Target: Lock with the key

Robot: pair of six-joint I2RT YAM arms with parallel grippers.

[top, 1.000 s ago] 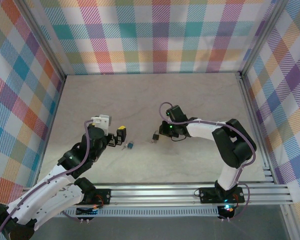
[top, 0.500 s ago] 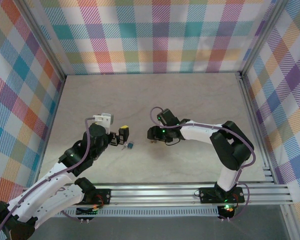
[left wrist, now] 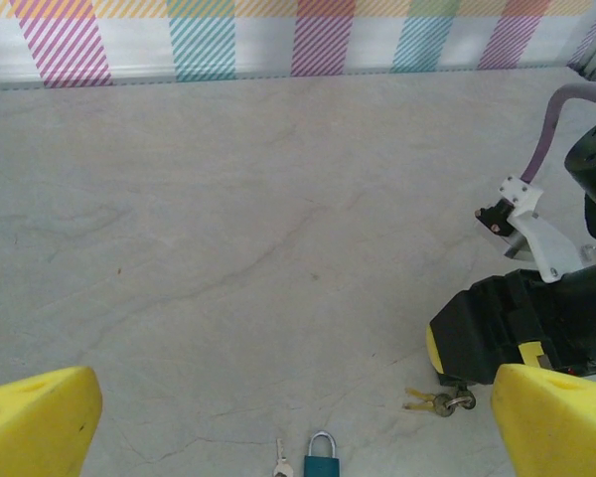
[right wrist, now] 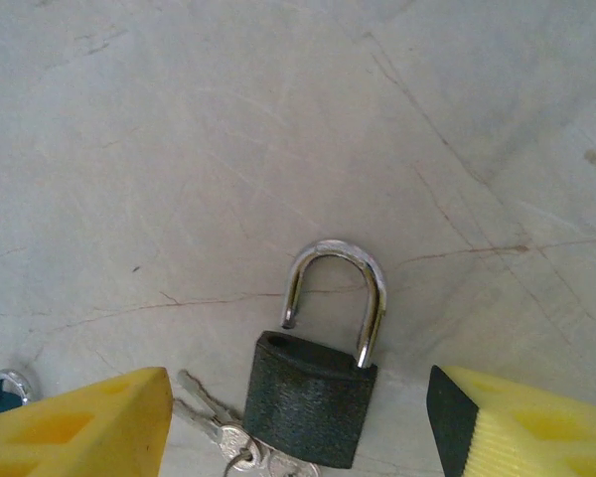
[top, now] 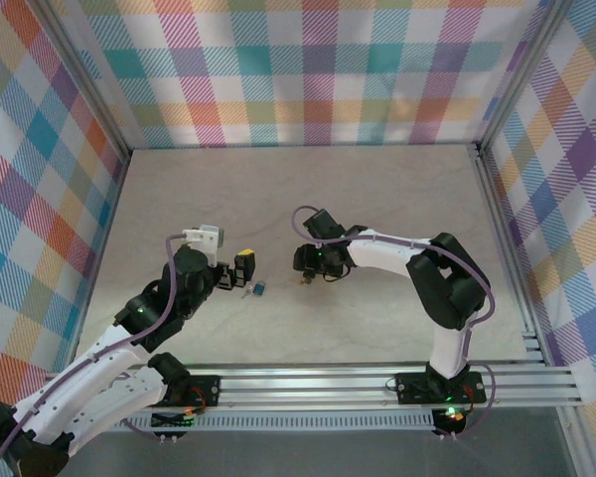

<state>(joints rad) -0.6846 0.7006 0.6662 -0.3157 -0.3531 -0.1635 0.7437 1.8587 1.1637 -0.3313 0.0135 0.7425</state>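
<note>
**Lock approach under way; the key is not yet being held.**
You are keeping the left gripper (left wrist: 298,427) high with its jaws spread wide and empty, the teal-headed key (left wrist: 321,465) lying just ahead of it. Further out, you are hovering the right gripper (top: 306,266) over the lock (right wrist: 308,397), jaws spread either side and touching nothing. Its shackle is standing open on one leg, and small ringed keys (right wrist: 219,427) are touching its body. In my judgement, the next move is calling for a steady grip on the lock body. Beyond, the pale marbled table (left wrist: 228,199) is running to checked cloth walls (top: 328,70).
</note>
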